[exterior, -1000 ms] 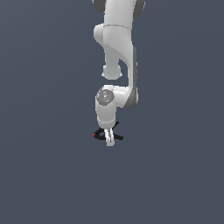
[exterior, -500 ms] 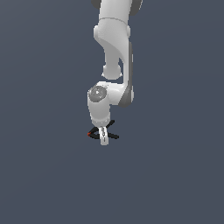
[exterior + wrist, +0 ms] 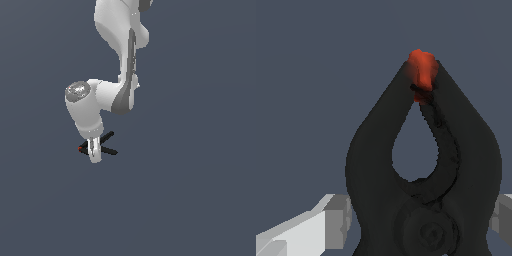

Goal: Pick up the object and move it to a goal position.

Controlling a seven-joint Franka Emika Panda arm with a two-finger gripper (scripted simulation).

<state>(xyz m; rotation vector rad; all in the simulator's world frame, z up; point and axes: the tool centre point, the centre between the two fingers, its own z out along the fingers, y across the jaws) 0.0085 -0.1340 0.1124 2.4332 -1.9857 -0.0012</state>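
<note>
Here, the white Panda arm [image 3: 117,60] reached down from the top of the exterior view against a plain dark grey-blue backdrop, its wrist bent toward the exterior view's left and its gripper [image 3: 94,152] pointing downward. The gripper's pale fingers [image 3: 95,154] stood close together around the middle of the object [image 3: 106,145], a small black spring clamp. Two thin black handles splayed out from the fingers toward the exterior view's right, one angled upward and one lying nearly level, while a tiny red tip [image 3: 80,148] showed just past the fingers on the exterior view's left.

In the wrist view the clamp [image 3: 426,170] filled most of the picture. Its two broad black arms curved together to meet at the red tip [image 3: 422,70], enclosing a teardrop-shaped opening, and a round pivot sat near the base. A grey-white finger [image 3: 321,225] pressed against one flank of the black body, and the edge of the other finger [image 3: 502,212] showed at the opposite flank. The jaws were thus narrowed onto the clamp's body, gripping it from both sides.

Whether the clamp rested on a surface or hung clear of it could not be told against the featureless background.
</note>
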